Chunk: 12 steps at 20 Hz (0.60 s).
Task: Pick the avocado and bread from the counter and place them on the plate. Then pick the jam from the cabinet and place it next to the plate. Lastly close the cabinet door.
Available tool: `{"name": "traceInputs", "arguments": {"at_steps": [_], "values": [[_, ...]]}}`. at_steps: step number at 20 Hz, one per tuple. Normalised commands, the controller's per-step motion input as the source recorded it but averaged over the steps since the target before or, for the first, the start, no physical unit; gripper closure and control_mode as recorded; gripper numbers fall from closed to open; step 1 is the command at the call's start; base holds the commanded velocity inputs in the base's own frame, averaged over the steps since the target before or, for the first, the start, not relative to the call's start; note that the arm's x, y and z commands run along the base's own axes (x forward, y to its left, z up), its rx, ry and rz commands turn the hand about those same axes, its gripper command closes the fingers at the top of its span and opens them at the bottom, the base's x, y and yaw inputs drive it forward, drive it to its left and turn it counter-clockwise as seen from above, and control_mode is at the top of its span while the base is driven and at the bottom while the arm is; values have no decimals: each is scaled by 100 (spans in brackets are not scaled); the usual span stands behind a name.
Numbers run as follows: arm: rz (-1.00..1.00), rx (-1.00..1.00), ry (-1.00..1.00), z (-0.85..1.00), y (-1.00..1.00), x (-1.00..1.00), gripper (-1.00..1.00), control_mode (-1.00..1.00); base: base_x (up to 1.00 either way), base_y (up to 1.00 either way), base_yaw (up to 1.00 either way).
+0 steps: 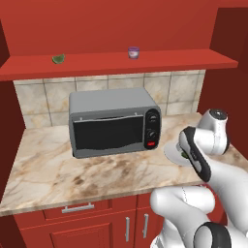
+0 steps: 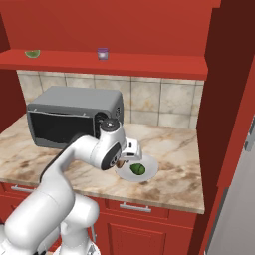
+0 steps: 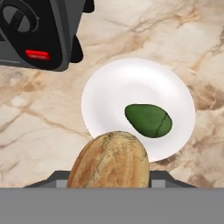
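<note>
- The gripper (image 2: 121,160) is clenched on the bread (image 3: 108,160), a tan-brown lump that sits at the 6 o'clock edge of the hand view, between the jaws; the finger tips themselves are hidden behind it.
- The plate (image 3: 109,87) lies on the counter (image 1: 58,164), under and ahead of the bread. In the hand view its centre is toward 12 o'clock from the bread, a little to the 1 o'clock side, and the bread already overlaps the plate's near rim.
- The avocado (image 3: 148,120) rests on the plate, at about 1 o'clock from the bread and near to it. Its long axis runs roughly from 10 o'clock to 4 o'clock in this view.
- The free part of the plate is the 10 to 12 o'clock part, beside the toaster oven (image 1: 114,121), whose dark knob panel stands at 10 o'clock.
- I judge that the coming move is to lower the bread on this free part, so it must go a little forward, away from the avocado.
- The jam (image 1: 133,52) stands on the shelf of the cabinet (image 1: 160,60), well apart from the arm, with a green wedge (image 1: 58,58) at its 9 o'clock.
</note>
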Motion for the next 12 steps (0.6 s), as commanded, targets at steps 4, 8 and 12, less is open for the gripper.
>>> {"name": "traceInputs", "arguments": {"at_steps": [4,8,12], "values": [[0,0,3,-14,0,15,100,-100,0,0,0],[0,0,2,-11,0,12,100,-100,0,0,0],[0,0,0,-9,0,15,100,-100,0,0,0]]}}
